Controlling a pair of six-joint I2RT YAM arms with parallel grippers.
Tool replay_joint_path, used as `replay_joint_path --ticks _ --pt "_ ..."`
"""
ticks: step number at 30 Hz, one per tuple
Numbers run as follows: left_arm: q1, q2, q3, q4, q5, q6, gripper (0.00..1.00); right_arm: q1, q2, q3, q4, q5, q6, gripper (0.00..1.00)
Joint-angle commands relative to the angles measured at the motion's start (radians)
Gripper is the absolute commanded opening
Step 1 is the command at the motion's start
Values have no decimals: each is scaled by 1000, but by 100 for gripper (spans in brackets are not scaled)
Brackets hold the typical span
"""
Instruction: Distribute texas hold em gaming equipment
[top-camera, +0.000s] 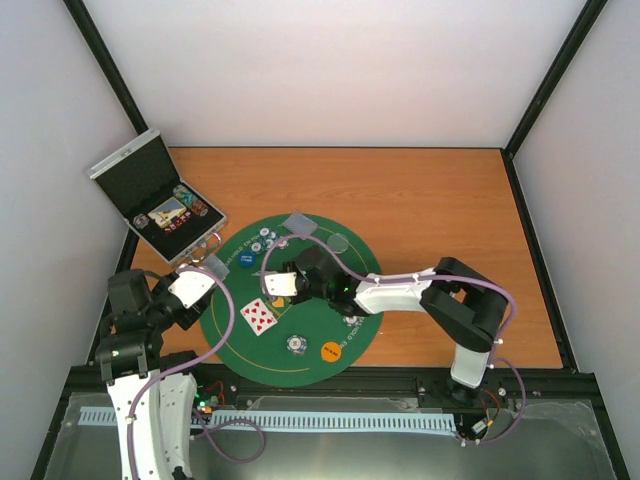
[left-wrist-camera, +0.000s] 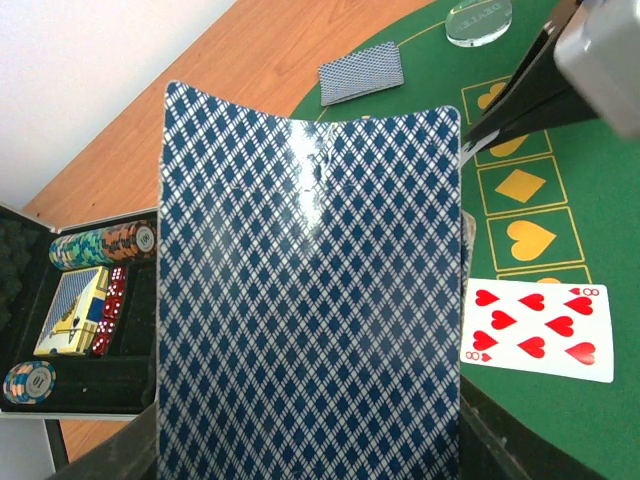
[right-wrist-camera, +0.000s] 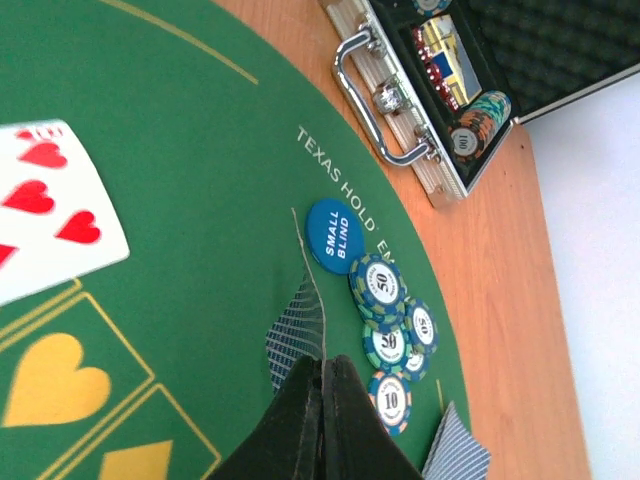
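My left gripper (top-camera: 195, 288) holds a stack of playing cards (left-wrist-camera: 310, 290) at the mat's left edge; their blue diamond backs fill the left wrist view. My right gripper (right-wrist-camera: 322, 372) is shut on one card (right-wrist-camera: 300, 325), held edge-on just above the green mat (right-wrist-camera: 180, 150). It is next to the blue "small blind" disc (right-wrist-camera: 335, 235) and several chips (right-wrist-camera: 390, 320). An eight of hearts (top-camera: 258, 316) lies face up on the mat. Face-down cards (top-camera: 300, 222), a clear disc (top-camera: 339, 241), an orange disc (top-camera: 331, 351) and more chips also lie on the mat.
The open silver case (top-camera: 160, 195) stands at the back left, off the mat, holding chip stacks (left-wrist-camera: 100, 245), red dice and a boxed deck. Its handle (right-wrist-camera: 375, 95) faces the mat. Bare wooden table (top-camera: 450, 210) lies right of the mat.
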Motion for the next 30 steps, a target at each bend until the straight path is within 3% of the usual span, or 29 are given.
replay_joint_path --ticks 1,12,30 --pt "12 -11 2 27 9 -13 51 23 55 45 47 77 -174 3" --pt "12 -8 1 27 10 -13 51 36 37 56 -306 -79 -279 3" --pt "12 -5 1 27 12 -10 51 41 118 176 -495 -135 -273 4"
